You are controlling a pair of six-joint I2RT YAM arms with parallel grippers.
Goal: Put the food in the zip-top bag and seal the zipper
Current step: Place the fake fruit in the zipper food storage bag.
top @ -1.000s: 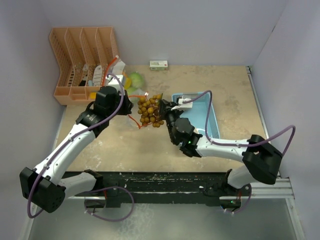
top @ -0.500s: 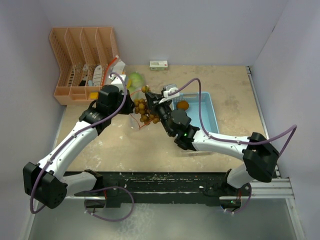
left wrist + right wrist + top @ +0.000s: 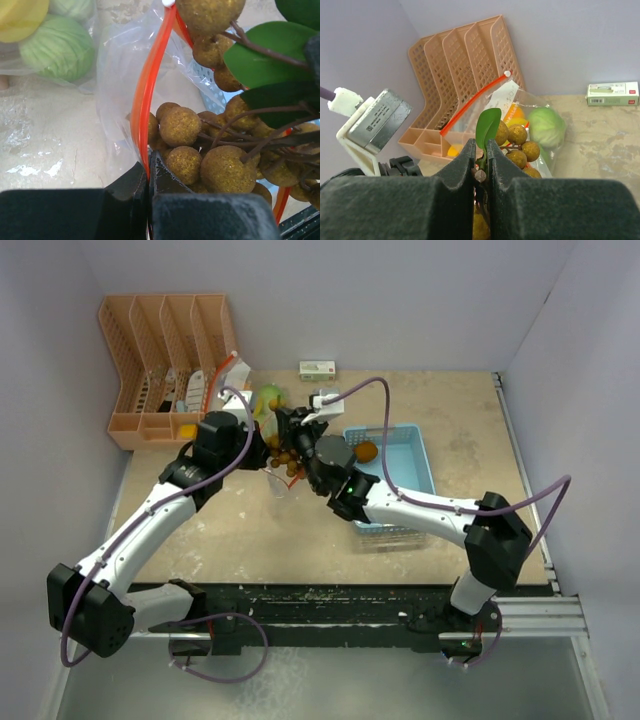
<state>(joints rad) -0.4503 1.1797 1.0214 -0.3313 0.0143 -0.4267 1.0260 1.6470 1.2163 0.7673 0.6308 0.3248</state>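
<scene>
Bright even light, soft shadows, wrist views blurred up close

Brown-ball bunch (image 3: 182, 125), green-leaved, hangs at the mouth of the clear orange-zippered bag (image 3: 117, 85); green leafy ball (image 3: 57, 45) in a separate bag behind.

A mottled beige tabletop (image 3: 470, 430) is enclosed by pale lilac walls (image 3: 400, 300). A peach slotted file rack (image 3: 165, 350) is set beyond and left of the left pincer (image 3: 258, 448). A small white-and-green box (image 3: 317, 370) is placed against the back wall, beyond the right pincer (image 3: 284, 430).

Robot lab cell, bare walls (image 3: 380, 300) (bolted arms (image 3: 130, 540))
</scene>
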